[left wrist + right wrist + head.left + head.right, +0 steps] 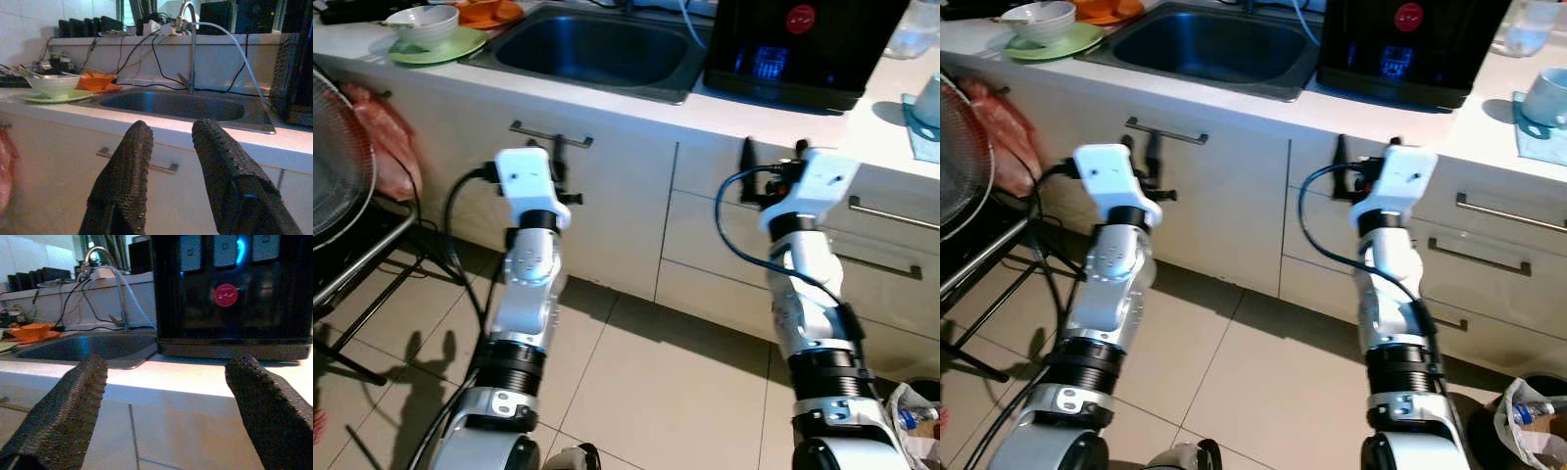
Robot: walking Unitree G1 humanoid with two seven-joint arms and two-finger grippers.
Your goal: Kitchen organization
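- Left pincer (168, 171) is up in front of the cabinet door, just below the worktop (724, 110) edge; its two black fingers (124, 181) stand a small gap apart with nothing between them
- Right pincer (171, 401) is raised before the drawers to the right, level with the worktop edge; its fingers (68, 411) are spread wide and hold nothing
- Both silver arms reach forward from the bottom of the head views, left arm (524, 294) on the left, right arm (808, 294) on the right, a blue cable (729, 230) looping beside the right one
- Sink (592, 49) is sunk into the worktop straight ahead of the left pincer; a curved tap (188, 29) rises behind it with a hose (234, 44) running off it
- Left of the sink, a pale bowl (423, 22) sits on a green plate (435, 49); an orange dish (489, 13) lies just behind, touching or nearly so, I cannot tell which
- Right of the sink a black appliance (803, 44) stands on the worktop, a red round sticker (226, 294) and blue lights on its front
- Far right, a light cup (1545, 98) rests on a pale mat
- Cabinet door handle (551, 135) sits just behind the left wrist; long drawer handles (1503, 213) run along the right
- Fan grille (337, 157) and something pinkish (382, 127) hang at the far left over a tiled floor (646, 392)
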